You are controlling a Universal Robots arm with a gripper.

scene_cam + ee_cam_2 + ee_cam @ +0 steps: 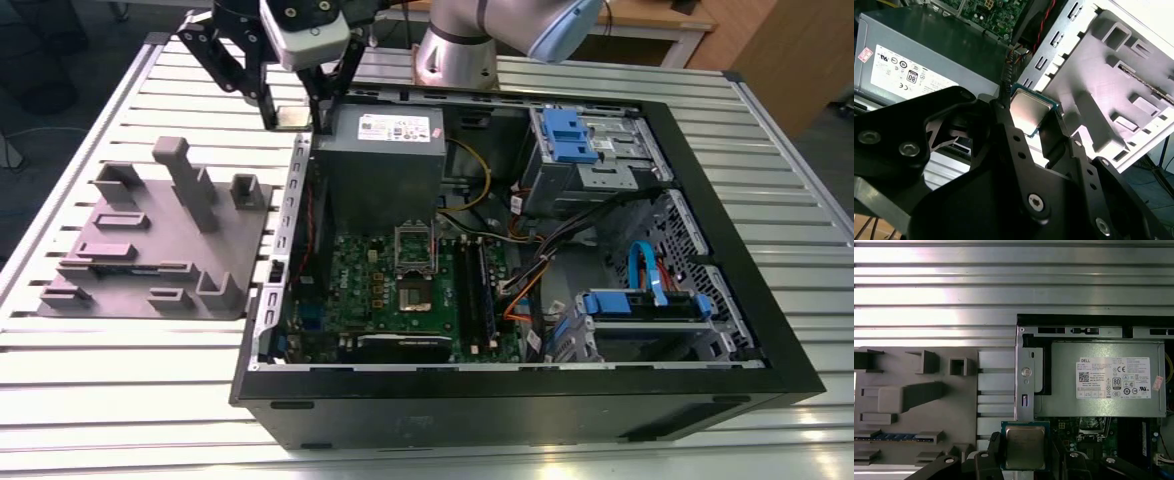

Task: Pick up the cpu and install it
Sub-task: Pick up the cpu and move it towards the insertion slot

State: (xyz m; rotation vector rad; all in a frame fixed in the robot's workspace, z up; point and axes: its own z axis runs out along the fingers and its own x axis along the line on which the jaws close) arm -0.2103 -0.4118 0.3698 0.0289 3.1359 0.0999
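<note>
- Small square cpu: smooth silver-grey metal top, softly reflective.
- Grey stepped plastic block: matt.
- Ribbed silver metal table: glossy.
- Big grey metal box: satin.

A ribbed metal tabletop carries an open computer case. A grey plastic holder lies just beside the case, on the exterior view's left.
</note>
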